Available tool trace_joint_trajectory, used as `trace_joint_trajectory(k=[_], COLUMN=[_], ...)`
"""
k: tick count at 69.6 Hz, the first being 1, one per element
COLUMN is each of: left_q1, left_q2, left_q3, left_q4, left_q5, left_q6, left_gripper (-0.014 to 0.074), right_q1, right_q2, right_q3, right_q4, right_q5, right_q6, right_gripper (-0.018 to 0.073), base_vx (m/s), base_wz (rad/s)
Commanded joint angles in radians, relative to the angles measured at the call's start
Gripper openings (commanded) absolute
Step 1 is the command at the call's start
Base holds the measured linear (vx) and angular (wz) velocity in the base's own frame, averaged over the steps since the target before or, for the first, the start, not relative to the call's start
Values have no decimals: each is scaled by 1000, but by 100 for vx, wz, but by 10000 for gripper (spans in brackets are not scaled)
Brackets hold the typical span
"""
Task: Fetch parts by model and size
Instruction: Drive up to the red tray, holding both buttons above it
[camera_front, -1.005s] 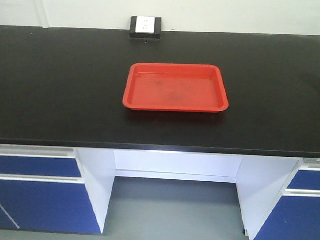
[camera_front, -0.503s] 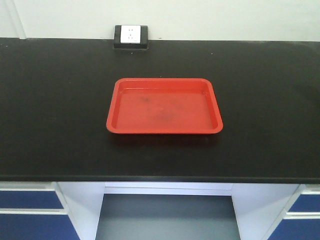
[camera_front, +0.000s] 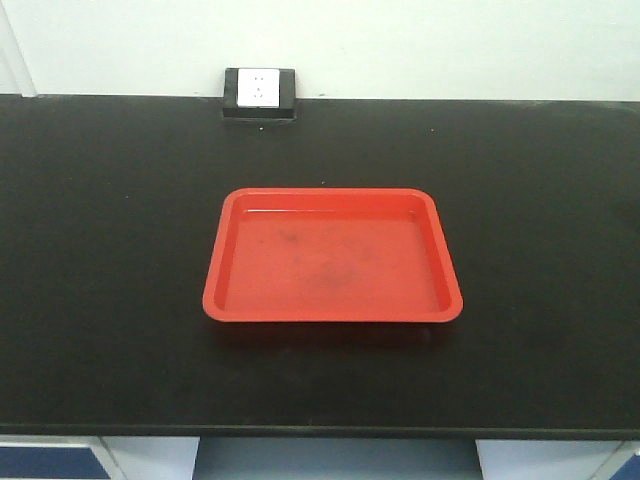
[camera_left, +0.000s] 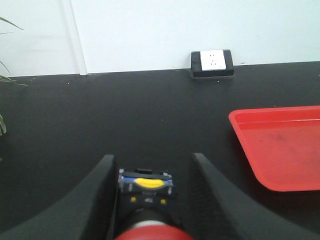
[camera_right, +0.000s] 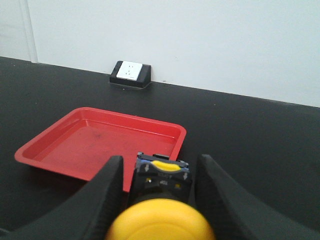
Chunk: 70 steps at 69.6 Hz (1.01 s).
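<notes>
Your left gripper (camera_left: 151, 162) is closed on the red-capped switch (camera_left: 150, 233). The blue-and-grey base sits between the two black fingers and the red cap faces the camera at the bottom edge of the left wrist view. Your right gripper (camera_right: 160, 160) grips the yellow-capped switch (camera_right: 161, 222) the same way, with the base between the fingers and the yellow cap nearest the lens. Neither gripper shows in the front view. The red tray (camera_front: 330, 310) lies flat near the middle of the black desk (camera_front: 100, 250), with nothing in it. Its near rim is set back from the desk's front edge, and you have broad bare desk on both its left and right sides. At the rear edge, a black socket box (camera_front: 259, 93) with a white face stands against the wall, apart from the tray's far rim and slightly left of its centre. From the left wrist view, the tray's near left corner lies off to the right of the gripper, and only bare desk runs ahead to the wall. From the right wrist view, the tray lies ahead and to the left, and its near rim passes behind the held switch.
</notes>
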Motion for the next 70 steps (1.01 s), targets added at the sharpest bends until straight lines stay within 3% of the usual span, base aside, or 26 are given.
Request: trace_joint_trajectory(k=[1, 70], left_q1=[-4, -4], left_q2=[14, 14], left_q3=[-25, -25], left_q4=[10, 10], left_q5=[-79, -79], left_q6=[-2, -2], left_gripper=[-6, -6], right_q1=[0, 0], right_q2=[13, 13], right_q3=[-26, -26], right_q4=[-10, -10], right_q5=[-82, -82], right_q6=[-8, -8], right_gripper=[-2, -2], base_vx=[16, 7], base_wz=[1, 0])
